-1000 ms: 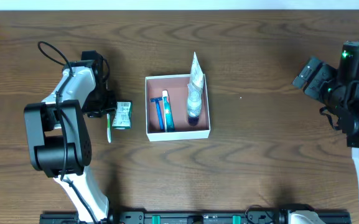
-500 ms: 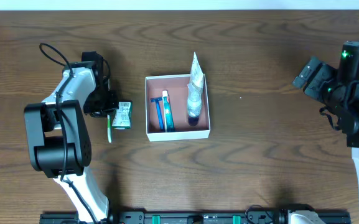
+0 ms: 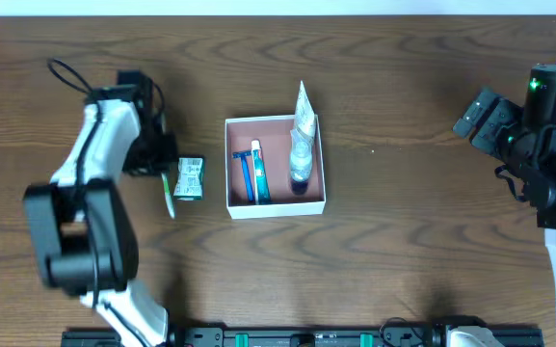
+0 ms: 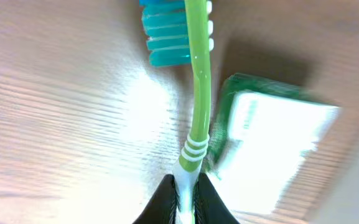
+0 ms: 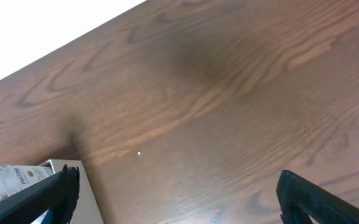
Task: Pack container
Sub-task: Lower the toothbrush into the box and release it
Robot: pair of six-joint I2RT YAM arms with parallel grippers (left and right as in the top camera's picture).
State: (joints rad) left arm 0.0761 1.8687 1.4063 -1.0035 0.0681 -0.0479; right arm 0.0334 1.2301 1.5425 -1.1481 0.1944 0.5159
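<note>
Toothbrush (image 4: pixel 198 93) tilted; bristles (image 4: pixel 167 38) apparently away from fingers (image 4: pixel 159 204).

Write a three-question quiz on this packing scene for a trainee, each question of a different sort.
1. True or false: the green toothbrush lies inside the container.
2. What is the left end effector clamped on?
A. the blue razor
B. the toothbrush handle
C. the green packet
3. Fill the gap: the right end effector is ____ (open or shut), with nothing between its fingers.

Key
1. False: it is outside the container, next to the green packet.
2. B
3. open
</note>
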